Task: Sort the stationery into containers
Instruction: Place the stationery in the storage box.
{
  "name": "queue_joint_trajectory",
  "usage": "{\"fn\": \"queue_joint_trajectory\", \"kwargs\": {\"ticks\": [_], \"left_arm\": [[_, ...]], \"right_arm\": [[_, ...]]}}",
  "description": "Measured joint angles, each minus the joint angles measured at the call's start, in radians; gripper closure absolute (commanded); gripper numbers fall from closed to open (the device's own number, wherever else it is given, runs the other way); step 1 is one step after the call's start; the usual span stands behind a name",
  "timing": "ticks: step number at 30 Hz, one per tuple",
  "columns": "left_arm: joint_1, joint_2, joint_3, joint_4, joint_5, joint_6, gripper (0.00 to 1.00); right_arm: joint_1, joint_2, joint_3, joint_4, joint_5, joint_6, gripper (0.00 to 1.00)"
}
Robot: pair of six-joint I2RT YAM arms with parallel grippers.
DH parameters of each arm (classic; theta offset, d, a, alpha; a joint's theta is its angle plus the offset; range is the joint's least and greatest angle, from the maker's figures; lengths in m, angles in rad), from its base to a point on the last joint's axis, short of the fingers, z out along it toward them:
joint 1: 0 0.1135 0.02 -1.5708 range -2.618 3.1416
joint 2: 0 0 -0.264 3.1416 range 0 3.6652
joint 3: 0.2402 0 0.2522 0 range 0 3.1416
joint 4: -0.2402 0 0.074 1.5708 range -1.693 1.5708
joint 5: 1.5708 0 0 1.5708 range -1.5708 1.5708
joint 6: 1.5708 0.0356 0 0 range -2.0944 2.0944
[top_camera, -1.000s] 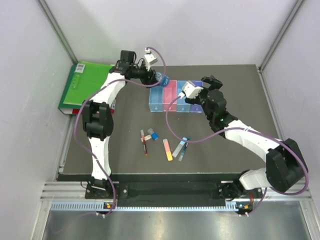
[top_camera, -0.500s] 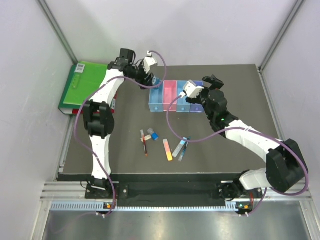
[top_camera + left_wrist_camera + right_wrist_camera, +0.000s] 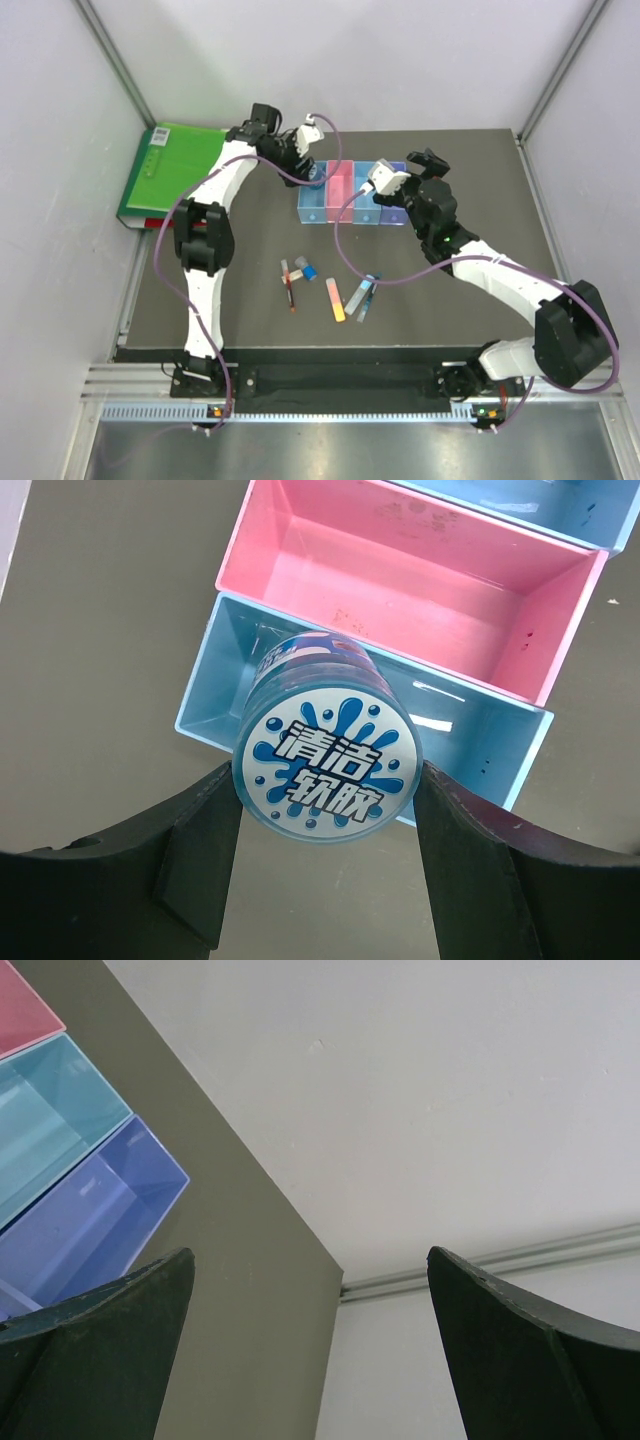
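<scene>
Though lying nearest the arm bases, toward six o'clock on the table (image 3: pixel 480 200), not yet sorted: thin red pen (image 3: pixel 291 290), tiny blue-capped piece (image 3: pixel 309 270), orange-pink flat stick (image 3: pixel 335 299), grey flat stick (image 3: pixel 356 296) and thin blue pen (image 3: pixel 369 296), close together and untouched by either arm. Judged light and stiff, all five. Lying flat, so best pinched across the narrow width near mid-length. Pens likely to roll if nudged.

Farther out, toward twelve o'clock, row of bins (image 3: pixel 352 192): light blue, pink, light blue, purple. Pink bin (image 3: pixel 420 590) apparently holding nothing.

Over the leftmost light blue bin (image 3: pixel 470 730), left gripper (image 3: pixel 325 780) clenched on the round blue gel jar (image 3: pixel 325 765), one finger at nine o'clock and one at three o'clock of its printed round face. Jar hanging above the bin's far end, not yet inside. Judged rigid and light, with a smooth and perhaps slippery side wall. Held across the full diameter, which looks like the sound place to grip it.

Toward one o'clock, by the purple bin (image 3: pixel 90 1210), right gripper (image 3: pixel 310 1280) spread wide, nothing between the fingers, aimed past the table edge at the back wall.

At ten o'clock, green folder (image 3: pixel 170 170), well apart from the bins.
</scene>
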Motion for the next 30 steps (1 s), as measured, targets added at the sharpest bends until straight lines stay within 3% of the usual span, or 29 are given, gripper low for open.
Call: {"fn": "queue_joint_trajectory", "kwargs": {"ticks": [27,30], "left_arm": [[-0.05,0.061,0.032,0.02,-0.125,0.092,1.0],[-0.054,0.064,0.032,0.026,-0.132,0.092,0.95]], "right_arm": [[-0.009,0.0,0.0,0.0,-0.001,0.004,0.0],[-0.01,0.0,0.0,0.0,-0.001,0.004,0.0]]}}
